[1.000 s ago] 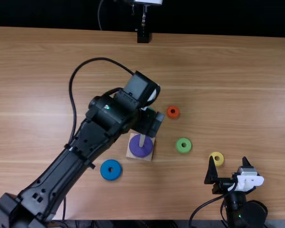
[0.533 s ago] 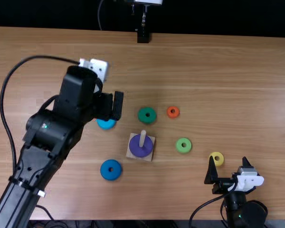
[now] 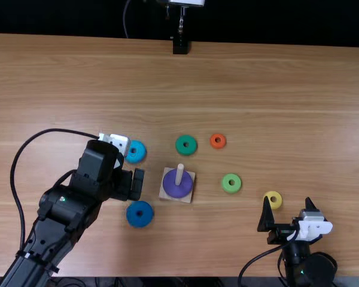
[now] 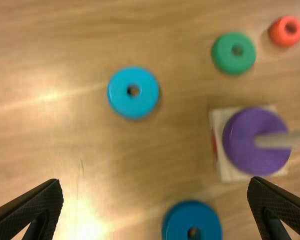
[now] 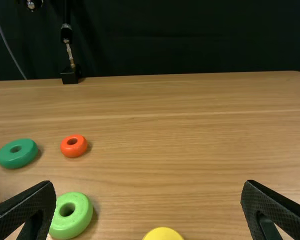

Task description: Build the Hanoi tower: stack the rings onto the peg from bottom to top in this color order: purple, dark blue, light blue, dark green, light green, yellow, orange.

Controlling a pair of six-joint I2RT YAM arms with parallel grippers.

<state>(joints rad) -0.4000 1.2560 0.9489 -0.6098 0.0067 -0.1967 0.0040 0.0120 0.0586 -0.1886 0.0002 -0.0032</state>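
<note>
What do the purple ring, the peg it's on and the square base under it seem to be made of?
The purple ring looks like smooth plastic, with even, solid colour and a rounded edge, though painted wood is possible. The peg and square base look like plain, unpainted wood, judging by their pale beige colour; I can't make out any grain.

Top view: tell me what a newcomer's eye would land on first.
Probably the purple ring around the peg, near the view's middle. The left arm's black tool, left of the peg, likely comes next. The small, bright orange ring, beyond the peg and to its right, might follow.
</note>
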